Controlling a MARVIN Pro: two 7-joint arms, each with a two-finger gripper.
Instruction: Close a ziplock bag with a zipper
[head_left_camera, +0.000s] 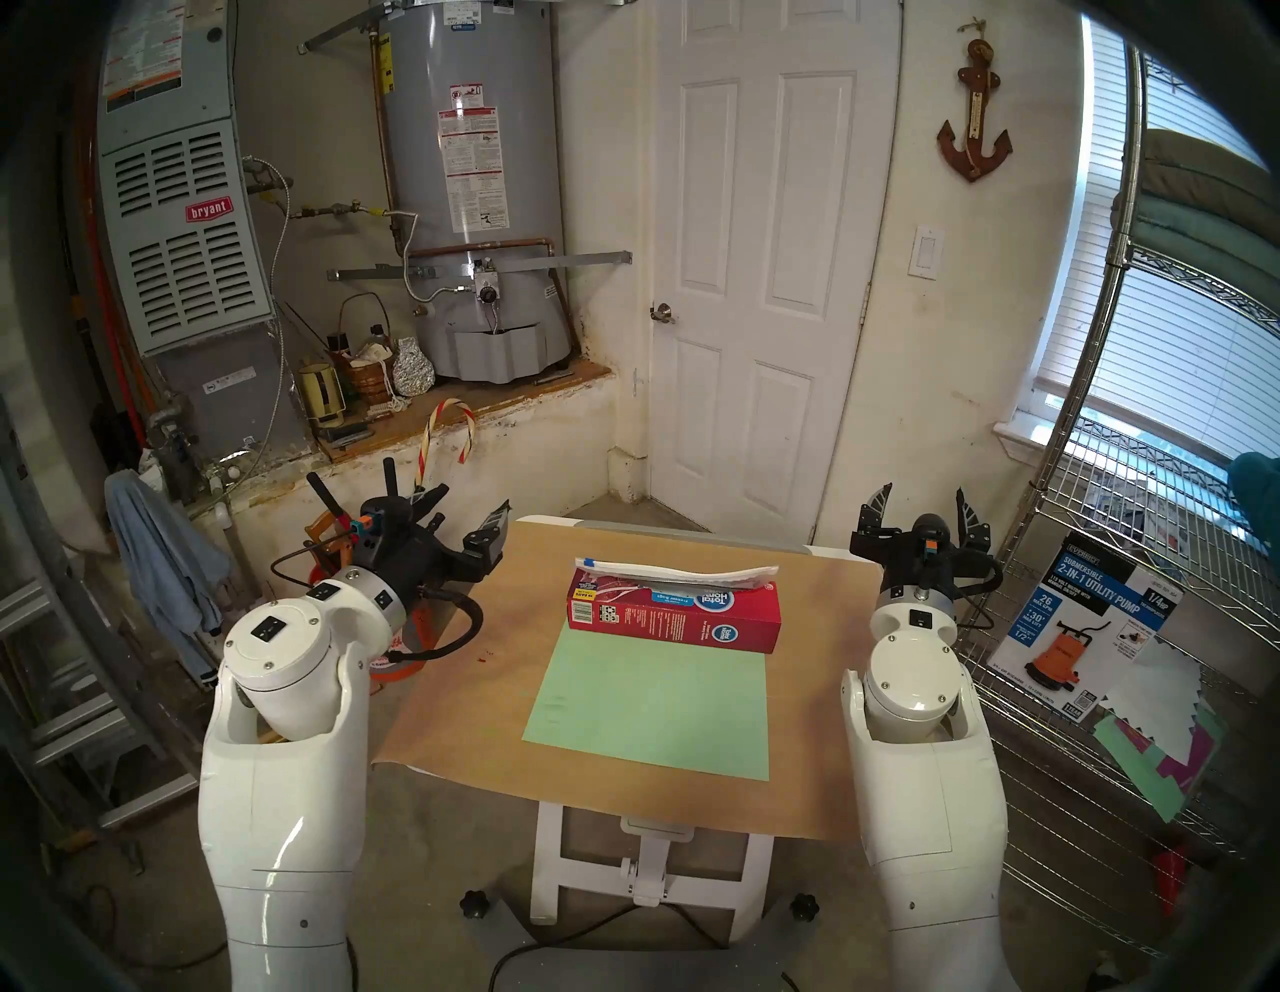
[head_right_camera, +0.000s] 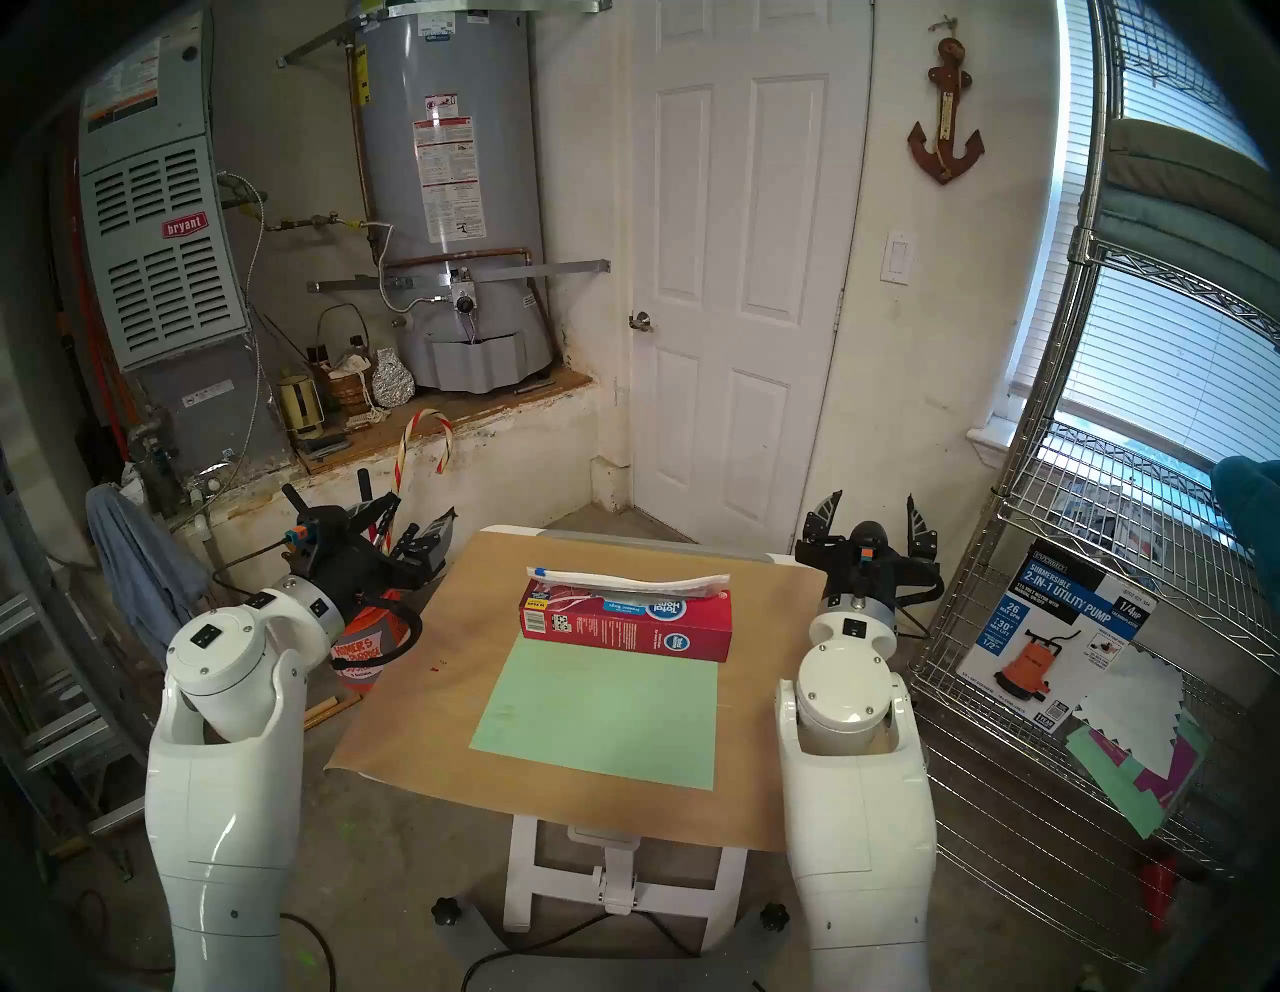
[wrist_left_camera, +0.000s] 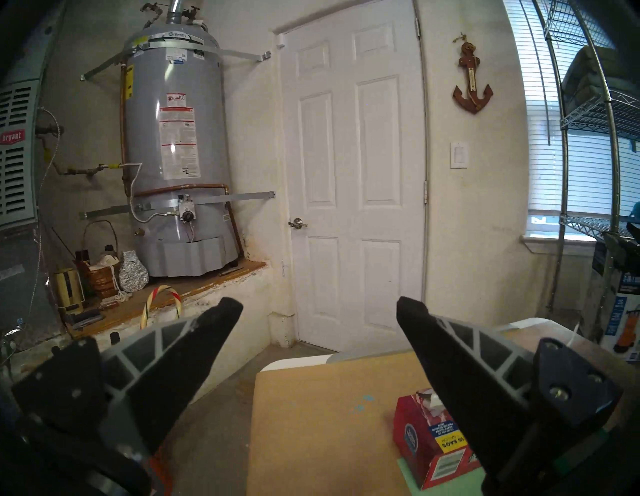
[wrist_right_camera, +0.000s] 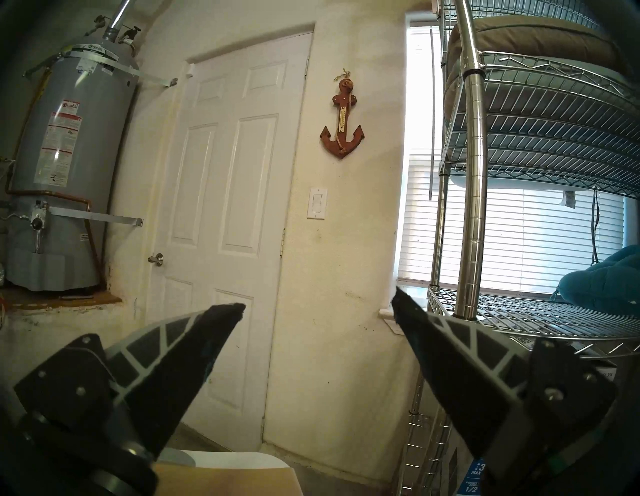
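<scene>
Flat clear plastic ziplock bag (head_left_camera: 682, 576) lies atop red cardboard box (head_left_camera: 675, 616) on the surface (head_left_camera: 485, 665); small blue zipper (head_left_camera: 589, 562) sits at its left end. Left gripper (head_left_camera: 463, 516) and right gripper (head_left_camera: 921, 500) hover beside the surface, jaws apart, empty.

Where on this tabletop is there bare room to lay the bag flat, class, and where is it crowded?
The green sheet in front of the red box lies bare, as do the brown strips of table on either side of it. The far middle is crowded: the ziplock bag rests there on the box, and a narrow strip remains behind.
</scene>
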